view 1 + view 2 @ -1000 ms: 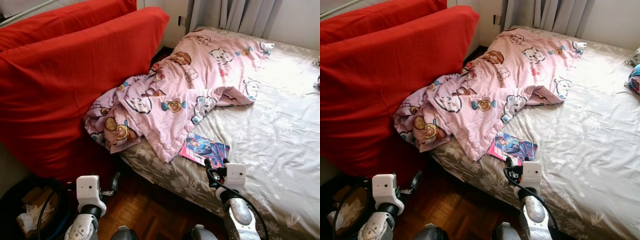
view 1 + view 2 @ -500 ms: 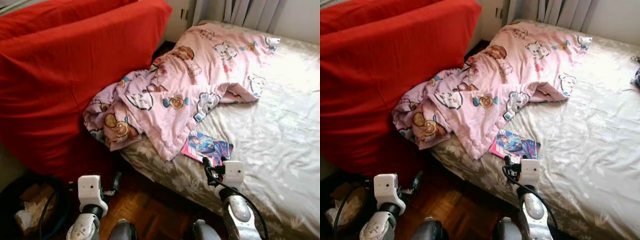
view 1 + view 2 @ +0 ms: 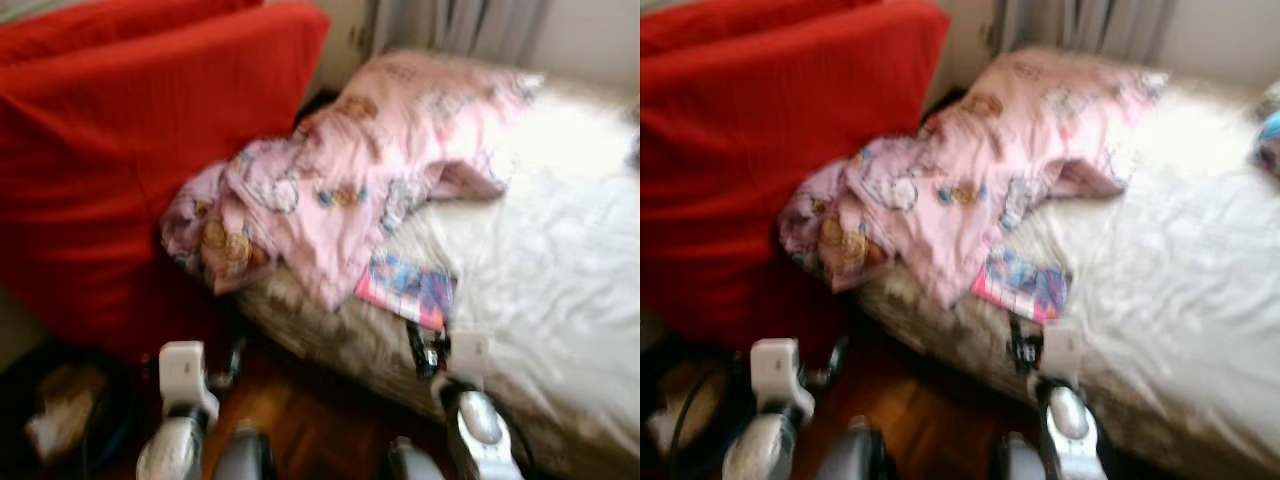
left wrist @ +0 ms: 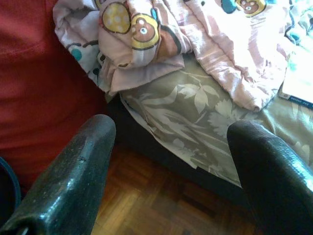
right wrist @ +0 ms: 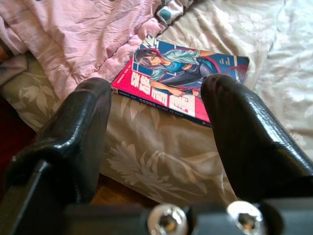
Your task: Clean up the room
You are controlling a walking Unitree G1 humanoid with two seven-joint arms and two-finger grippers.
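Note:
A colourful comic book (image 5: 181, 81) lies flat on the floral bed sheet (image 5: 156, 161) near the bed's front edge, also seen in the blurred head view as the book (image 3: 405, 288). A crumpled pink cartoon-print blanket (image 3: 330, 190) spills over the bed's left corner beside it. My right gripper (image 3: 418, 350) hovers open just short of the book, its fingers (image 5: 83, 127) apart and empty. Over the wooden floor my left gripper (image 3: 230, 366) is low and open, its fingers (image 4: 78, 166) facing the bed's corner and the hanging blanket (image 4: 205, 39).
A big red sofa (image 3: 120, 150) stands at the left, close against the bed. A dark bin with crumpled paper (image 3: 55, 425) sits on the floor at the lower left. Grey curtains (image 3: 450, 20) hang behind the bed. A small colourful item (image 3: 1268, 140) lies at the far right.
The whole picture has blurred and shifted a little, so the camera is moving. Book, blanket and both open grippers keep their places relative to each other.

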